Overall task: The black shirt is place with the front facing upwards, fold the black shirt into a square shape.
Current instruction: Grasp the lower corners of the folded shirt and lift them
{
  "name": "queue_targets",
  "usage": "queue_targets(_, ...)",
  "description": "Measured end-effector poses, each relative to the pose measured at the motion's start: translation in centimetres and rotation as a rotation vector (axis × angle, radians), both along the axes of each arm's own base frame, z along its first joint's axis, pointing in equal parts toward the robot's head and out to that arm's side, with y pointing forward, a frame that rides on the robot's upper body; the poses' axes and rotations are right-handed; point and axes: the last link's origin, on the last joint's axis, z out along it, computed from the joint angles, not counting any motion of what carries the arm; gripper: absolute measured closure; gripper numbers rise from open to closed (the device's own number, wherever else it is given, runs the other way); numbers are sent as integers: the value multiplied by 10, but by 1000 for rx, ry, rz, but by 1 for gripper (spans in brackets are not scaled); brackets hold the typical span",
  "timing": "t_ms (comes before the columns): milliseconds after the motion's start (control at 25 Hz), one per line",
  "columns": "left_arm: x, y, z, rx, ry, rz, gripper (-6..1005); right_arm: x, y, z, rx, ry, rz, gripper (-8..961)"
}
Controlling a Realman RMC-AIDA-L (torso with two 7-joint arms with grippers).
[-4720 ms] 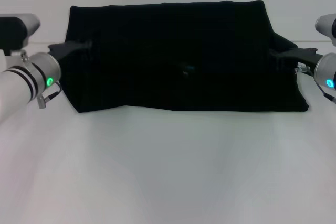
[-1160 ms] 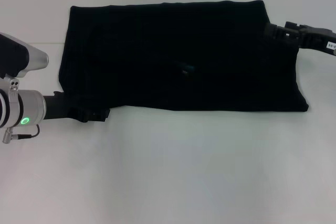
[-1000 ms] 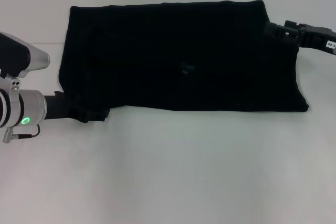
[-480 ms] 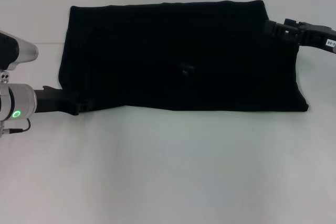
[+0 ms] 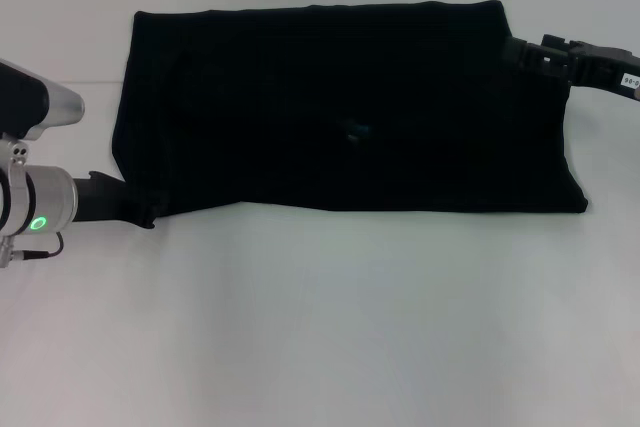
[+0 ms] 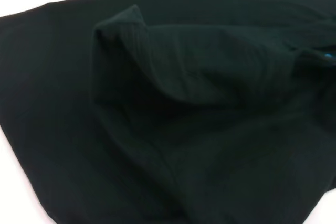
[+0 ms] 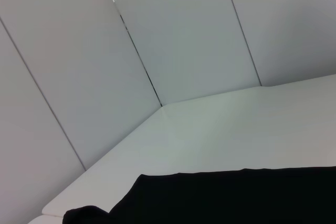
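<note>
The black shirt (image 5: 330, 107) lies folded into a wide band across the far half of the white table (image 5: 330, 327). Its lettering is hidden, and a small blue label (image 5: 357, 131) shows near its middle. My left gripper (image 5: 138, 209) is low at the shirt's near left corner, touching its edge. My right gripper (image 5: 522, 53) is at the shirt's far right corner. The left wrist view is filled with the shirt (image 6: 157, 129), with a raised fold (image 6: 123, 35) and a bit of the blue label (image 6: 328, 55). The right wrist view shows the shirt's edge (image 7: 236, 192).
The white table stretches bare in front of the shirt. Grey wall panels (image 7: 173, 35) stand behind the table's far edge. My left arm's silver wrist (image 5: 35, 209) with a green light sits at the left border.
My left gripper has moved nearer along the shirt's left edge, to its near left corner. The right gripper has risen and moved to the far right corner. The shirt's outline is unchanged.
</note>
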Motion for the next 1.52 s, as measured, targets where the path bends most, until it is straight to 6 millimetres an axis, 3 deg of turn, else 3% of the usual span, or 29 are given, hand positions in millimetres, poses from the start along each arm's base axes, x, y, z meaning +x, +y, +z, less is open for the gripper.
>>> queue_targets(600,-1,9,21,99,-5,37,1001,11,-1,3,4,-25,-38,138)
queue_targets(920,-4,13,30,154,-8,59,1001,35,-1,6,-74,-107,-201,144)
queue_targets(1320,-4,14,30,158,-10,66,1001,49,-12,23,-222,-98,-345,151)
queue_targets(1520,-3,14,29,155,-10,65,1001,54,-15,21,-276,-120,-400,154)
